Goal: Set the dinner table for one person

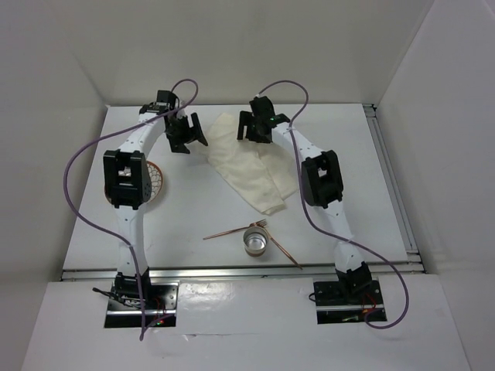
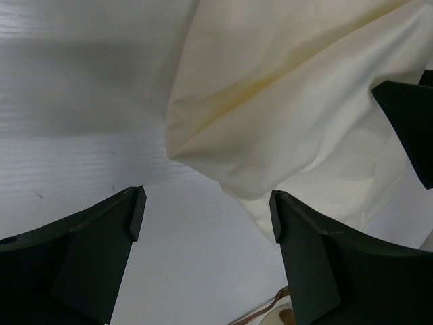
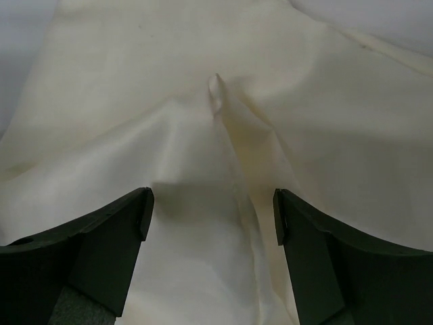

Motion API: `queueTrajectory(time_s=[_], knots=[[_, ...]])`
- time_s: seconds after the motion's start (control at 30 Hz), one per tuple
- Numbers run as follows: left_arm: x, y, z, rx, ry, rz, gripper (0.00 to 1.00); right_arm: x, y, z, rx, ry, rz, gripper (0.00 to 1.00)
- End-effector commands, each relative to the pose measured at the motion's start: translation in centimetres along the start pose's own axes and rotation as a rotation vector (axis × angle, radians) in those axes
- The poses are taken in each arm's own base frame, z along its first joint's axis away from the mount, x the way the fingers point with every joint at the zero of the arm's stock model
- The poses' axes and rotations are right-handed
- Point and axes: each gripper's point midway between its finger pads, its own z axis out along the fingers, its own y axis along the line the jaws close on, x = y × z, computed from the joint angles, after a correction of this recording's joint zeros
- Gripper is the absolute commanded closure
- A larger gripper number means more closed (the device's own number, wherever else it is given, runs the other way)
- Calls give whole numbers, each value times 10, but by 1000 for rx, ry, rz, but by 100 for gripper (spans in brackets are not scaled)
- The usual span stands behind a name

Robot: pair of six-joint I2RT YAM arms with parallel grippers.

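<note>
Hovering wide-fingered, left gripper (image 2: 206, 217) over the cloth (image 1: 249, 166) edge on the dinner table (image 1: 352, 166), right gripper (image 3: 213, 213) mid-cloth.

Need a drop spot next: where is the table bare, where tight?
Widest bare patch: the dinner table right of the right arm, up to the side rail. Also free: the middle, between plate, cloth and cup. Crowded: far centre, where left hand and right hand hang open at the cloth, and near centre around cup and cutlery.

Nothing legible appears in any view: the table (image 1: 356, 178), the cloth (image 1: 247, 166) and the cup (image 1: 255, 241) carry no readable text, label, brand, number or sign.
</note>
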Motion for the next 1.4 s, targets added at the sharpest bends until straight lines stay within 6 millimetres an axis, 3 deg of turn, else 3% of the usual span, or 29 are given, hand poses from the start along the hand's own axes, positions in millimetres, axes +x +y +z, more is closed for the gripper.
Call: queueTrajectory(time_s=[0.0,0.1,0.17,0.2,0.23,0.27,0.3,0.33,0.47,0.53,0.57,0.6,0.63,0.67,0.7,0.73,0.77,0.8,0.83,0.87,0.9,0.93,0.97,1.0,1.1,1.2,1.23,1.3,1.37], knots=[[-6,-16,10,98,10,-7,8,-44,22,-2,-96,-128,25,17],[-3,-19,21,136,35,-30,10,-42,31,1,-179,-101,3,27],[-3,-25,25,182,42,-33,27,-30,40,1,-253,-69,-16,37],[-3,-21,26,186,44,-41,55,-26,42,2,-269,-57,-18,52],[-2,-23,26,196,49,-50,55,-32,45,-4,-276,-71,-20,61],[-2,-23,26,196,49,-50,85,-34,46,-7,-279,-78,-20,72],[-4,-25,22,199,42,-46,100,-44,50,-17,-289,-100,-35,84],[-5,-31,18,230,47,-41,100,-51,50,-22,-278,-121,-35,100],[-19,-52,-21,320,-9,-9,100,-102,67,-76,-326,-254,-77,100],[-23,-68,-53,350,-56,24,100,-124,80,-116,-364,-317,-109,100],[-9,-66,-56,359,-24,12,100,-115,78,-119,-369,-302,-137,100],[-8,-79,-84,388,-63,30,100,-128,85,-153,-395,-349,-159,100],[-1,-80,-93,390,-68,33,100,-124,83,-162,-390,-345,-173,100],[22,-75,-86,391,-24,10,100,-90,72,-152,-365,-274,-202,100],[36,-79,-90,397,-16,12,98,-95,76,-190,-390,-321,-225,100],[43,-86,-115,413,-52,35,77,-78,77,-199,-395,-306,-248,100],[67,-68,-104,360,-6,-6,35,-60,75,-206,-406,-290,-289,100],[74,-64,-108,342,-9,-19,17,-18,65,-219,-400,-245,-310,100],[82,-59,-111,321,-4,-29,3,5,59,-224,-382,-218,-323,100],[82,-51,-121,280,-34,-38,0,24,47,-227,-341,-200,-324,100],[83,-44,-124,256,-45,-50,0,72,23,-218,-289,-111,-315,100],[77,-37,-129,233,-76,-60,0,80,19,-240,-280,-127,-303,100],[73,-34,-131,209,-98,-71,0,94,8,-245,-255,-104,-259,98],[59,-26,-136,161,-154,-83,0,119,-12,-243,-206,-64,-238,88],[39,-21,-132,107,-200,-106,9,126,-33,-262,-156,-74,-183,33],[37,-3,-102,39,-145,-165,32,118,-47,-271,-73,-85,-146,22],[31,-1,-98,28,-149,-166,36,103,-51,-276,-38,-122,-123,21],[30,10,-76,16,-100,-202,38,97,-54,-278,-12,-115,-108,21],[25,15,-70,-3,-72,-233,31,89,-49,-276,-10,-96,-50,22]])
